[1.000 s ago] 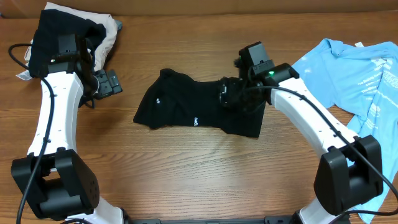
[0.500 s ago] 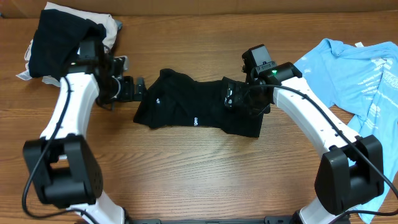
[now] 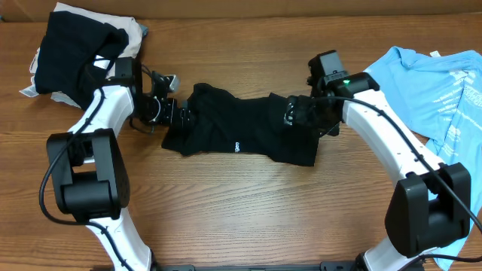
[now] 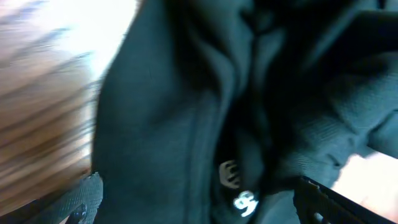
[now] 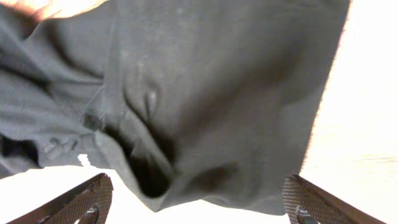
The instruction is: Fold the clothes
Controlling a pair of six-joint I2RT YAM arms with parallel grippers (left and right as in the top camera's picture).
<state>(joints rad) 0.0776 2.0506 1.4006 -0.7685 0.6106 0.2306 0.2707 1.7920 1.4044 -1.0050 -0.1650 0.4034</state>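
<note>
Black T-shirt (image 3: 241, 135) bunched on table (image 3: 241, 203), left tool (image 3: 178, 114) spread at its edge, right tool (image 3: 297, 117) spread above.

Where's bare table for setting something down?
Free: table strip in front of the black T-shirt; back strip between the dark pile and the light blue shirt. Crowded: T-shirt's ends, at left gripper and right gripper.

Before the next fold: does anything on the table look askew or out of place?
The black T-shirt lies bunched and creased mid-table, not flat. Left gripper and right gripper stand open at its two ends. The light blue shirt runs off the right edge of view.
</note>
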